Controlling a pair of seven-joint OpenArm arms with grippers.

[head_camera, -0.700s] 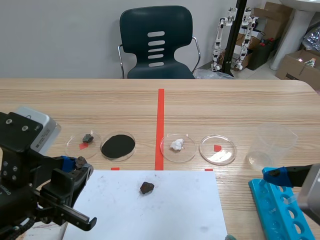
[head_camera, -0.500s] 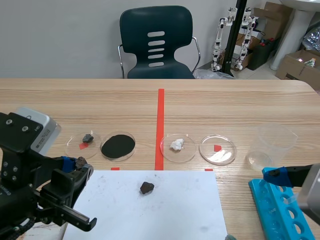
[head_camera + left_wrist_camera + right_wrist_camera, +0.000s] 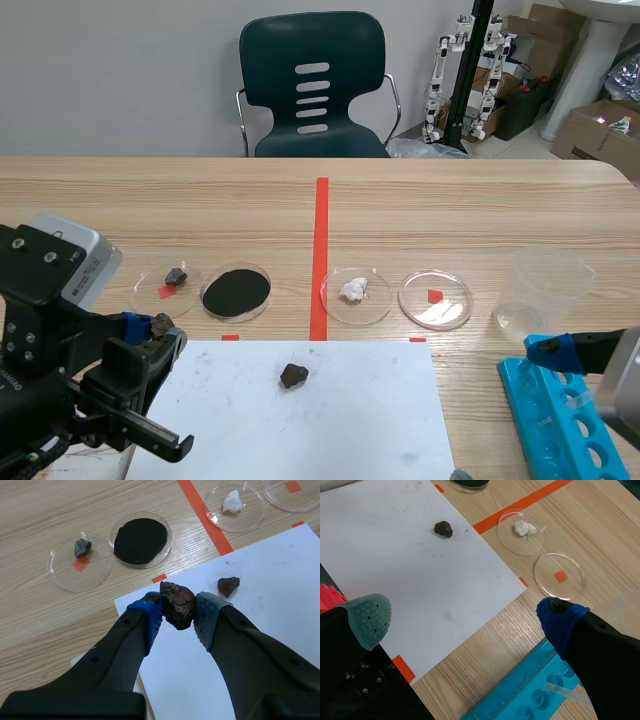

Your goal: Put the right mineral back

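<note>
Left fingers (image 3: 148, 617) were pinched on a rough, dark reddish-brown mineral lump (image 3: 177, 605), held over a corner of the white paper sheet (image 3: 280, 580); right fingers (image 3: 367, 620) were spread apart beside that sheet.

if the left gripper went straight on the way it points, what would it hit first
Likely the black-filled dish, just past the corner of the paper, though depth is unclear.

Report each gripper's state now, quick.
Left gripper: shut on a dark reddish-brown rough rock.
Right gripper: open, holding nothing.
</note>
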